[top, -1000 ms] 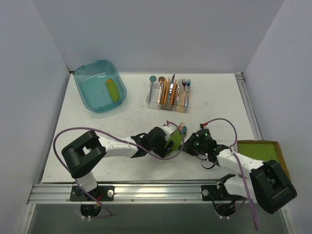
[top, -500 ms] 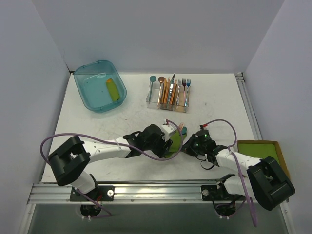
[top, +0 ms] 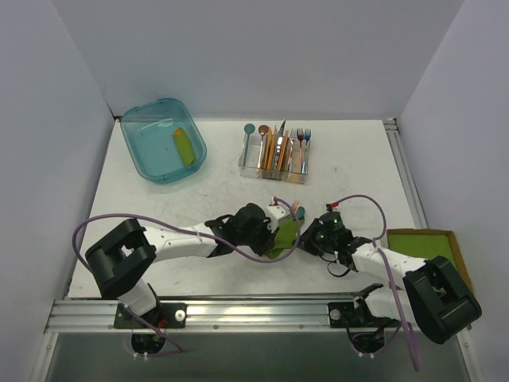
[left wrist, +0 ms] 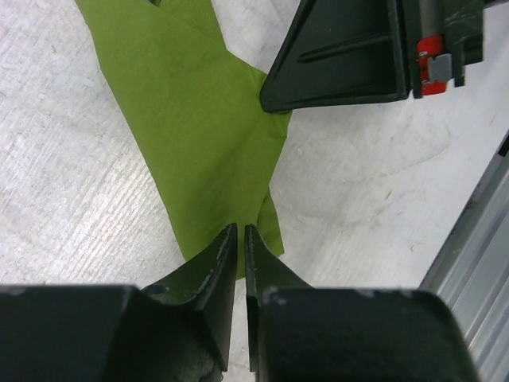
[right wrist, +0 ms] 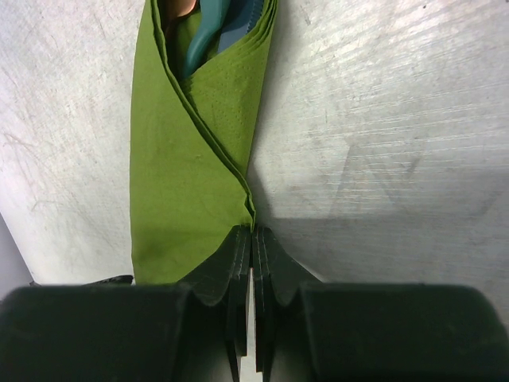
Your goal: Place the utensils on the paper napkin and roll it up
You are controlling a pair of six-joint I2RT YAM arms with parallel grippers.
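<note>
At the middle of the white surface (top: 350,167), both arms reached in low toward one another and met over the paper napkin (top: 286,232). It lay as a long, narrow lime-green bundle, already folded over the utensils (right wrist: 208,28). Well apart from it stood a teal bin (top: 163,142) at the far left, a clear caddy (top: 274,155) of spare cutlery at the back, and a cardboard-rimmed green stack (top: 420,245) at the right edge.

The napkin looked thin, soft and matte. It would likely crease at a touch, tear if dragged and spring open if let go. Its overlapping layers showed as sharp diagonal folds, and the firmest purchase appeared to be on those folded edges and corners, where several plies lay together.

The cutlery inside looked stiff, smooth and far heavier than the paper, so it could slide out of the open end if the bundle were tipped. A teal handle, a sliver of a copper utensil and a blue-grey knife peeked out there.

The right claw (right wrist: 252,239) was clenched flat on the folded edge at the bundle's closed end. The left claw (left wrist: 241,239) stood pinched to a hairline gap over the napkin's free corner, not gripping it, with the right claw's dark finger just beside.
</note>
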